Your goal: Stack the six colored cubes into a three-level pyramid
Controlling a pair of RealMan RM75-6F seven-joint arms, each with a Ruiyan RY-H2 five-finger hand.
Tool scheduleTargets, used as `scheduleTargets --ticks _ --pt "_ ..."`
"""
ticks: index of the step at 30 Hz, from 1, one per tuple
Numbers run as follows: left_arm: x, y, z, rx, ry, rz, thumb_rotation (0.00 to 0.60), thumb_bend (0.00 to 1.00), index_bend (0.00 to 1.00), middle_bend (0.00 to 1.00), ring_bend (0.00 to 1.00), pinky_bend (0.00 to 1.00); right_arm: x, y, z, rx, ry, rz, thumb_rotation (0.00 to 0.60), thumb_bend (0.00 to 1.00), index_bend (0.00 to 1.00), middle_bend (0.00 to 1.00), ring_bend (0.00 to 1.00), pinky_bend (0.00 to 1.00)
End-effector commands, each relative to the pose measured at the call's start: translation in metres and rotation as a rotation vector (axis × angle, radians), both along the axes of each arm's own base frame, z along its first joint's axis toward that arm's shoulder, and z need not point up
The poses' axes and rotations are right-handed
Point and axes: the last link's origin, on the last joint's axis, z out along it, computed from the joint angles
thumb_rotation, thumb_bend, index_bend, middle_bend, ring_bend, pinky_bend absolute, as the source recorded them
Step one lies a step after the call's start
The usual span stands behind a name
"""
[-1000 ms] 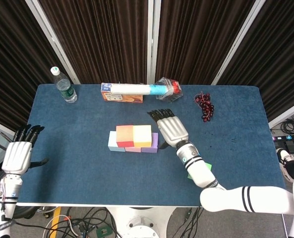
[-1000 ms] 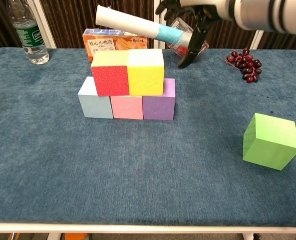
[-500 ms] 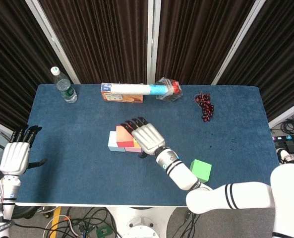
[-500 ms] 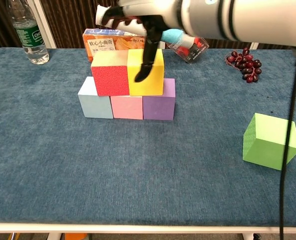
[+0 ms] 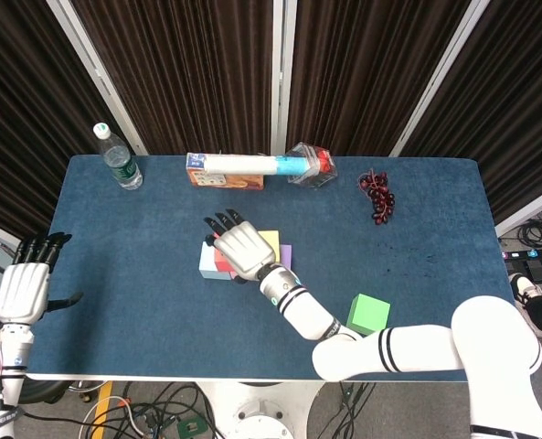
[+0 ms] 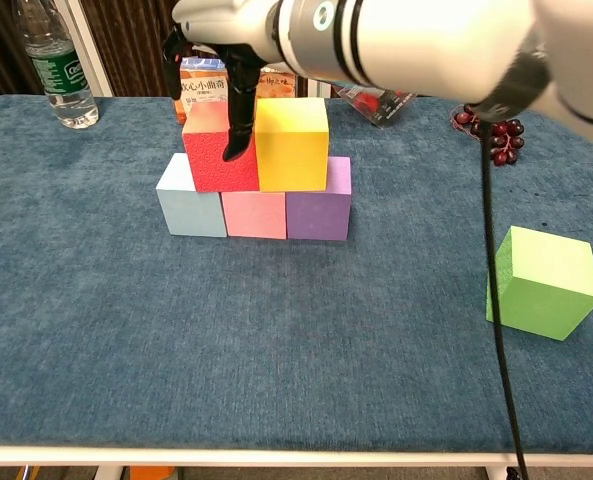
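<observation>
Over the red cube point(image 6: 219, 150) and yellow cube point(image 6: 292, 144), swept leftward, right hand point(image 5: 241, 249) spread and empty, green cube point(image 6: 542, 281) unplaced on desk point(image 6: 276, 340).

The right robot hand point(image 5: 241, 250) has a silvery-white ribbed back shell and black fingertips, and it joins a glossy white forearm ringed near the wrist and again further up by paired black bands, with a small teal mark at the wrist. The left robot hand point(image 5: 23, 288) is built the same way, a pale shell with dark fingers point(image 5: 38, 247) and a black thumb, on a slimmer white wrist segment carrying a thin red ring and small dark fittings. In the chest view the right arm appears as a broad white tube with black stripes, and a thin black cable point(image 6: 498, 300) hangs down from it.
</observation>
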Motion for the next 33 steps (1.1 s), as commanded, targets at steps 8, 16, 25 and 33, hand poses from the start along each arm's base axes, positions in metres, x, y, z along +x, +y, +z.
scheduleTargets --ticks 8,16,25,33 --pt "-0.003 0.000 0.001 -0.001 -0.002 0.009 0.600 0.00 0.15 0.11 0.05 0.07 0.009 -0.011 -0.020 0.007 0.040 -0.030 0.599 0.01 0.30 0.04 0.00 0.00" --pt "-0.005 0.000 0.001 -0.002 -0.003 0.009 0.600 0.00 0.15 0.11 0.05 0.07 0.008 -0.015 -0.023 -0.027 0.075 -0.037 0.600 0.01 0.30 0.05 0.00 0.00" --pt "-0.006 0.000 0.000 -0.003 -0.002 0.007 0.600 0.00 0.15 0.11 0.05 0.07 0.003 -0.016 -0.022 -0.049 0.093 -0.067 0.599 0.01 0.30 0.05 0.00 0.00" --pt "-0.006 0.001 -0.001 -0.005 -0.001 0.006 0.600 0.00 0.15 0.11 0.05 0.07 0.005 -0.014 -0.021 -0.050 0.090 -0.076 0.599 0.01 0.29 0.05 0.00 0.00"
